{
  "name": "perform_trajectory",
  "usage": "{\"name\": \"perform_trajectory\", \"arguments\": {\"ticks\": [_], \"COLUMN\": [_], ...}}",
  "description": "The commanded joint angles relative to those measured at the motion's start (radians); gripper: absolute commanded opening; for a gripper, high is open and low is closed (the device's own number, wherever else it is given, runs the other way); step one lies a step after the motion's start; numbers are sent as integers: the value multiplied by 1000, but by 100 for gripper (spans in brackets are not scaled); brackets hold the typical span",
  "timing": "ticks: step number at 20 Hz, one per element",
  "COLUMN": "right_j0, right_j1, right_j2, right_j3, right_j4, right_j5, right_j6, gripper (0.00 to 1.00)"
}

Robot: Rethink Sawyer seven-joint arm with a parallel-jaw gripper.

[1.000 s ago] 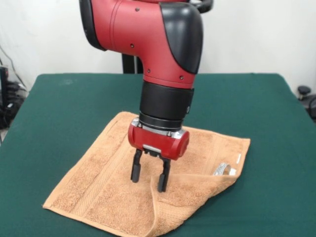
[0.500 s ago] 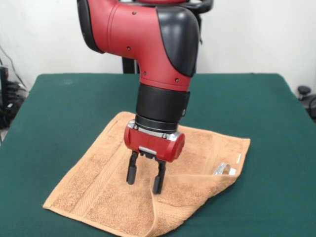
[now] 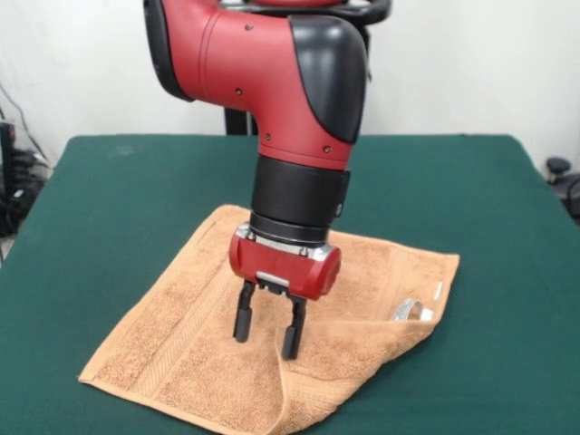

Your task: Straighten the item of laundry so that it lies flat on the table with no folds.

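The item of laundry, an orange-tan towel (image 3: 190, 349), lies on the green table (image 3: 109, 199) toward its near side. Its near right corner is folded over onto itself, with a raised crease running to the front edge and a small white label (image 3: 410, 311) showing at the right. My gripper (image 3: 265, 339) hangs over the towel's middle, its fingers (image 3: 243, 322) open and pointing down, tips just above or touching the cloth beside the fold's edge. Nothing is held between them.
The red and black arm (image 3: 290, 109) comes down over the towel and hides part of its far side. Bare green table surrounds the towel on the left, right and far sides. Dark equipment sits off the table at both edges.
The gripper has shifted slightly left and lowered a little toward the towel over the second. Between the last two frames it barely moved. The towel has not changed shape.
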Motion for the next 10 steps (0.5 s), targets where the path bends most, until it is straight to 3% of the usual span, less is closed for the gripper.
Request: {"name": "perform_trajectory", "arguments": {"ticks": [1,10], "right_j0": [43,65], "right_j1": [82,71], "right_j2": [89,74], "right_j3": [61,79], "right_j4": [45,64], "right_j5": [-23,-13], "right_j6": [209,222], "gripper": [100,100]}}
